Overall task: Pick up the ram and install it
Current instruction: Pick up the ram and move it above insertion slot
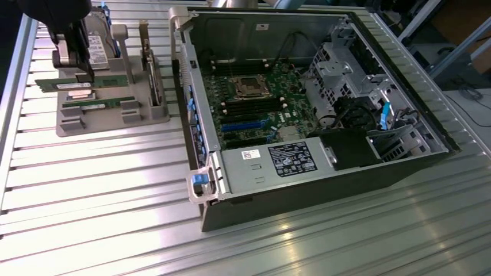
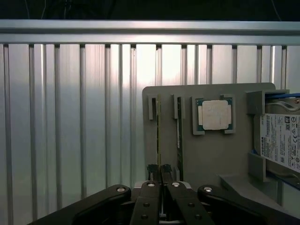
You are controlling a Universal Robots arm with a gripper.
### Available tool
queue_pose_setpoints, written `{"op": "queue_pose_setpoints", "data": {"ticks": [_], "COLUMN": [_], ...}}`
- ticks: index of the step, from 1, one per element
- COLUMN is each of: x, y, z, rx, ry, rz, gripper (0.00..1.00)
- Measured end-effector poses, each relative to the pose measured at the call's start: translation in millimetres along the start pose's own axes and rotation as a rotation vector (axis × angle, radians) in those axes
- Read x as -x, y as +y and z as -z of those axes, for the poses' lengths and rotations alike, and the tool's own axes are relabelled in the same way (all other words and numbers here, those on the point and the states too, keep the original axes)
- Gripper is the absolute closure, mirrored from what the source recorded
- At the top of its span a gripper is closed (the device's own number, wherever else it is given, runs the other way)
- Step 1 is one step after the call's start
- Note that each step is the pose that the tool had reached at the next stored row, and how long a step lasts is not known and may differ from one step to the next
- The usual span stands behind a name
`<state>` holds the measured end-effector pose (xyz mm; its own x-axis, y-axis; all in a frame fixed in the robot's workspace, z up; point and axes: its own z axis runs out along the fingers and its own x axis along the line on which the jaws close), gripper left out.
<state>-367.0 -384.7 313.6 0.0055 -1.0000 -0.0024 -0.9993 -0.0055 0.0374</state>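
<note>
I've got the claw (image 2: 159,169) pinched narrow on the top edge of the ram (image 2: 158,126), which is lifted out of its slot on the grey holder (image 1: 115,118). A second stick (image 2: 178,126) sits just beside it, untouched. The holder's on the desk (image 1: 92,195), to the exterior view's left of the open case (image 1: 307,190).
</note>
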Motion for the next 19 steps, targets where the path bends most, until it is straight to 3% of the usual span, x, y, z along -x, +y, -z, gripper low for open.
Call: {"op": "queue_pose_setpoints", "data": {"ticks": [19], "x": [0.0], "y": [0.9], "z": [22.6], "rx": [0.0000], "ry": [0.0000], "rz": [0.000], "gripper": [0.88]}}
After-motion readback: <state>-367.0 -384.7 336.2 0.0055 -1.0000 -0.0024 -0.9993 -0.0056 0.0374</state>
